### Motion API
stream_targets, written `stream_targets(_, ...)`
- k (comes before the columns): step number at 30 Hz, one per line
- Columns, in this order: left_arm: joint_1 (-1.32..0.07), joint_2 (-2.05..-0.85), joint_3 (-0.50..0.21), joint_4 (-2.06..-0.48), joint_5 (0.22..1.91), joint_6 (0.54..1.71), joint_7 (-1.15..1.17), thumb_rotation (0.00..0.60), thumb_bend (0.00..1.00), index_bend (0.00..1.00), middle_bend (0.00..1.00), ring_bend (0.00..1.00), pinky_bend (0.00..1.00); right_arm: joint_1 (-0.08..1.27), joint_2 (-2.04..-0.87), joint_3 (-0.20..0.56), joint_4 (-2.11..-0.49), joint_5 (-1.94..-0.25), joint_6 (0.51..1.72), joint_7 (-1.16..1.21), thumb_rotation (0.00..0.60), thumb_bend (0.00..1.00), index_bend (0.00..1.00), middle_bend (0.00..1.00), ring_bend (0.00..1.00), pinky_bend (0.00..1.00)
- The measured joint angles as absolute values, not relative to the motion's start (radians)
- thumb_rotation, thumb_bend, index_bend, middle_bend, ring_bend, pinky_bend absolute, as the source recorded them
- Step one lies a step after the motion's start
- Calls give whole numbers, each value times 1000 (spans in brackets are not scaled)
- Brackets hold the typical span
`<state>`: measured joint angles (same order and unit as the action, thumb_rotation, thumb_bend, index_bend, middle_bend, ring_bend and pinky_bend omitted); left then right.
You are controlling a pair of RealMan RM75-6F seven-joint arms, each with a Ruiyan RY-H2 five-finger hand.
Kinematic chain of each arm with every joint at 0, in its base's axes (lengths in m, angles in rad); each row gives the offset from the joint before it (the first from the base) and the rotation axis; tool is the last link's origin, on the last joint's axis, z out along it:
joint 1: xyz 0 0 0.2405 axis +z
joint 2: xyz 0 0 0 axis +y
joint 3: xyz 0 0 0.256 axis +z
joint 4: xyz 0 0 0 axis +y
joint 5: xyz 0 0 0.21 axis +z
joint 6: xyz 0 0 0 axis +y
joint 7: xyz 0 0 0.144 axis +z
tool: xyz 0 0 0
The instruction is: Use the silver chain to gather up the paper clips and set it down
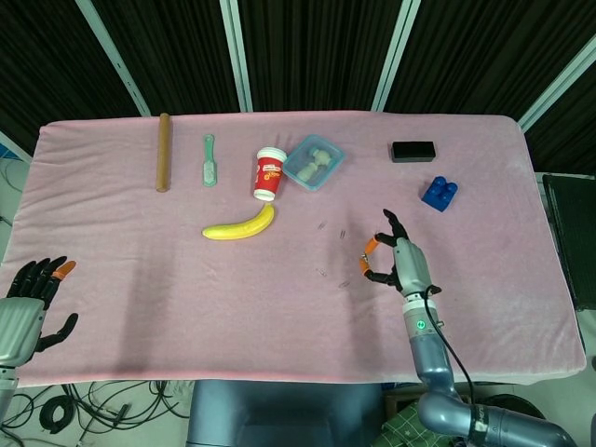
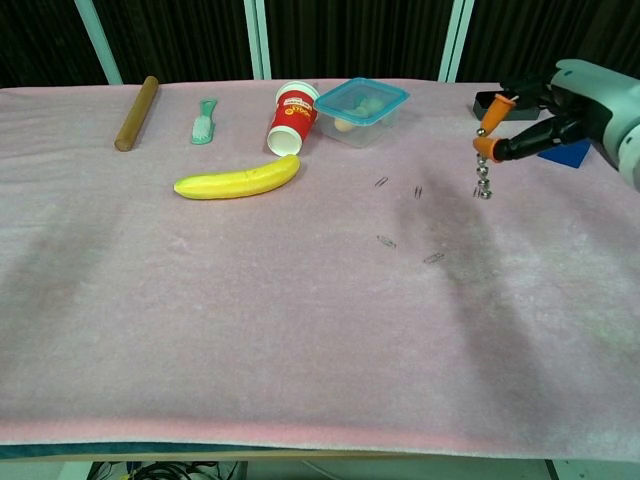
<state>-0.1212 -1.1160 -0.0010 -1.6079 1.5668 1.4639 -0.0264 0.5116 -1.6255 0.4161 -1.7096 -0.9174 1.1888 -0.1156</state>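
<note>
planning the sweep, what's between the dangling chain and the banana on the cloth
In the chest view, loose paper clips lie on bare pink cloth between the silver chain, hanging from the right hand, and the banana; nothing else.

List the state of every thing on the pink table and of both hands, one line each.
Silver bead chain: dangling, pinched by the right hand.
Right hand: raised above the table, fingers pinching the chain.
Left hand: raised over the table's near left corner, empty, fingers spread.
Small metal paper clips: scattered flat on the cloth.
Red paper cup: lying on its side.
Blue-lidded clear plastic container: lid on.
Yellow banana: unpeeled, lying flat.
</note>
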Motion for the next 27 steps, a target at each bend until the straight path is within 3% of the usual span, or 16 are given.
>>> stream_targets(11, -121, -1115, -2, -1609, 1564, 1463, -28, 600, 356, 120, 53, 0, 0, 573, -1732, 437, -1549, -924, 1146, -29, 600, 381, 663, 0, 56, 208)
stream_targets(27, -123, -1117, -5, -1613, 1557, 1458, -19, 600, 356, 120, 53, 0, 0, 558, -1765, 381, -1471, -903, 1079, 44, 600, 380, 669, 0, 56, 209)
